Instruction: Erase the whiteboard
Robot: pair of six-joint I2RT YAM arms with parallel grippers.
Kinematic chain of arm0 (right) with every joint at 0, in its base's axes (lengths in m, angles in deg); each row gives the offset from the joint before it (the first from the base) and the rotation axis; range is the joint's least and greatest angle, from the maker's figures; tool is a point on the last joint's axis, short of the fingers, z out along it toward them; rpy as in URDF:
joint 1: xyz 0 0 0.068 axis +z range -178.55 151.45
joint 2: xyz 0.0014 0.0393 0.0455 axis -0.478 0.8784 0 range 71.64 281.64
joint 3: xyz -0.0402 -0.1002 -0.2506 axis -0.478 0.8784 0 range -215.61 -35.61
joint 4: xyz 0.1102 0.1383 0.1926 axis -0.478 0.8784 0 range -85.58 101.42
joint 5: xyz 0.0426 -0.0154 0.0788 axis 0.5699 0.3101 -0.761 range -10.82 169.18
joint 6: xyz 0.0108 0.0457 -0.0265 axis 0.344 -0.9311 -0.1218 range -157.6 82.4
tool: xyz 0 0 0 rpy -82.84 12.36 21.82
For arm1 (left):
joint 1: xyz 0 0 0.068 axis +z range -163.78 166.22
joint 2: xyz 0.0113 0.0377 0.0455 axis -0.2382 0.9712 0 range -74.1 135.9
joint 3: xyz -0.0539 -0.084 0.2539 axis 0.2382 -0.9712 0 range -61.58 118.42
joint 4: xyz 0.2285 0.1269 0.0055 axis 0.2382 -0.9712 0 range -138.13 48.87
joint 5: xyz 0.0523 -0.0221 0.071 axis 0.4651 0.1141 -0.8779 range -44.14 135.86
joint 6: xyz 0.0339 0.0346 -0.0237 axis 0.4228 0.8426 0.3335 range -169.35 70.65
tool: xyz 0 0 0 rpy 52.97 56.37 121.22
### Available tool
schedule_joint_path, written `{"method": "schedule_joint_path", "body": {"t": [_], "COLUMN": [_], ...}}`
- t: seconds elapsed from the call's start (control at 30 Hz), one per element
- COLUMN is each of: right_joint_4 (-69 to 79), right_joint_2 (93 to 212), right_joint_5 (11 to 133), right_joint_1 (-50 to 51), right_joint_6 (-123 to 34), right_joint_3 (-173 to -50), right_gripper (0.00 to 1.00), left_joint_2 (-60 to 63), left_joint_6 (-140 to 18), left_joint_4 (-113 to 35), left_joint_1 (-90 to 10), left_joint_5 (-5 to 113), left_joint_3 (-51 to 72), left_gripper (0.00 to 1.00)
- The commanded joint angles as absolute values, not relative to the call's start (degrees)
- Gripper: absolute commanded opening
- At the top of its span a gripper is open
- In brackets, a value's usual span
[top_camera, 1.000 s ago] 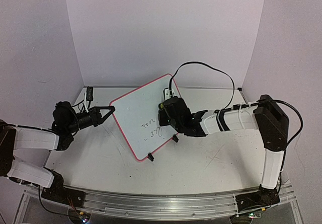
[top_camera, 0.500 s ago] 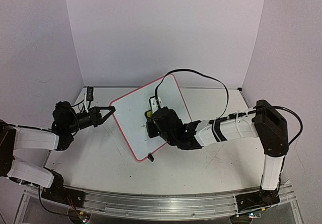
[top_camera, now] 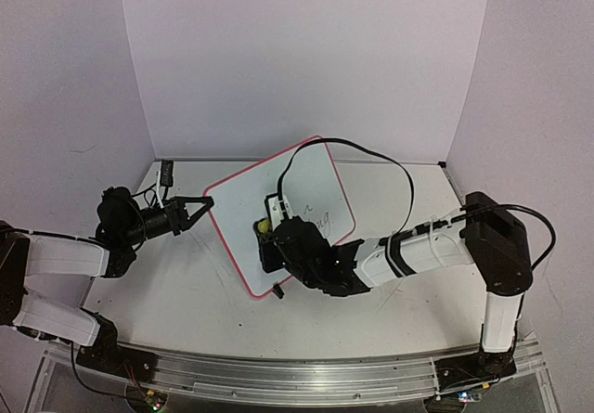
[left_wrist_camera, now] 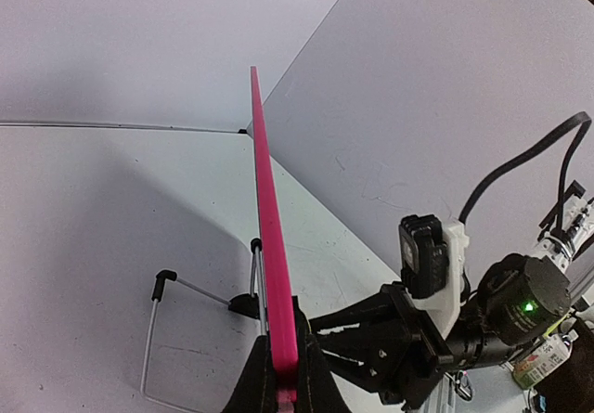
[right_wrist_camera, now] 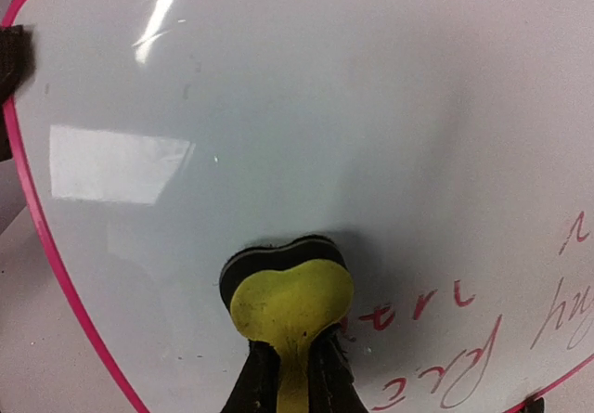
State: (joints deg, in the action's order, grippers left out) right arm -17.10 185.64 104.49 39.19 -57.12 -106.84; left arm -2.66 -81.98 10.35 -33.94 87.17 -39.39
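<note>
The whiteboard (top_camera: 311, 186), white with a pink frame, stands tilted on the table on its black feet. My left gripper (top_camera: 206, 203) is shut on its left edge; the left wrist view shows the pink frame (left_wrist_camera: 269, 246) edge-on between the fingers. My right gripper (top_camera: 266, 237) is shut on a yellow eraser (right_wrist_camera: 290, 303) with a black felt pad, pressed against the board's face (right_wrist_camera: 297, 107). Red handwriting (right_wrist_camera: 464, 339) shows to the right of the eraser. The board left of and above the eraser is wiped clean.
A small black object (top_camera: 166, 170) lies at the table's back right by the wall. The right arm's black cable (top_camera: 371, 158) arcs over the board. The board's wire stand (left_wrist_camera: 158, 329) shows behind it in the left wrist view. Walls enclose the table.
My right gripper has swept the eraser from the board's right side down and left across its face. Writing in the lower middle is covered or wiped. The left gripper has kept its hold.
</note>
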Motion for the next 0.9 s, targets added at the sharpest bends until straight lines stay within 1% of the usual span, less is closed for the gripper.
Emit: {"method": "schedule_joint_path", "body": {"t": [0.0, 0.23, 0.47, 0.67, 0.87], "right_joint_4": [-14.7, -13.7, -12.7, -12.0, -13.4], "right_joint_2": [183.5, 182.1, 182.8, 182.7, 181.1], "right_joint_5": [109.6, 108.6, 107.8, 105.7, 96.3], "right_joint_1": [32.2, 24.6, 20.6, 19.8, 21.9], "right_joint_6": [-60.2, -59.9, -58.3, -58.0, -55.5], "right_joint_3": [-103.6, -101.3, -102.0, -103.2, -105.0], "right_gripper": [0.0, 0.0, 0.0, 0.0, 0.0], "left_joint_2": [-3.1, -2.9, -2.4, -2.0, -1.8], "left_joint_6": [-79.7, -79.7, -79.6, -79.6, -79.6], "left_joint_4": [11.2, 11.2, 11.2, 11.2, 11.2], "left_joint_1": [-35.4, -35.4, -35.4, -35.4, -35.5], "left_joint_5": [94.4, 94.4, 94.5, 94.6, 94.6], "left_joint_3": [-38.5, -38.5, -38.3, -38.1, -38.0], "left_gripper": [0.0, 0.0, 0.0, 0.0, 0.0]}}
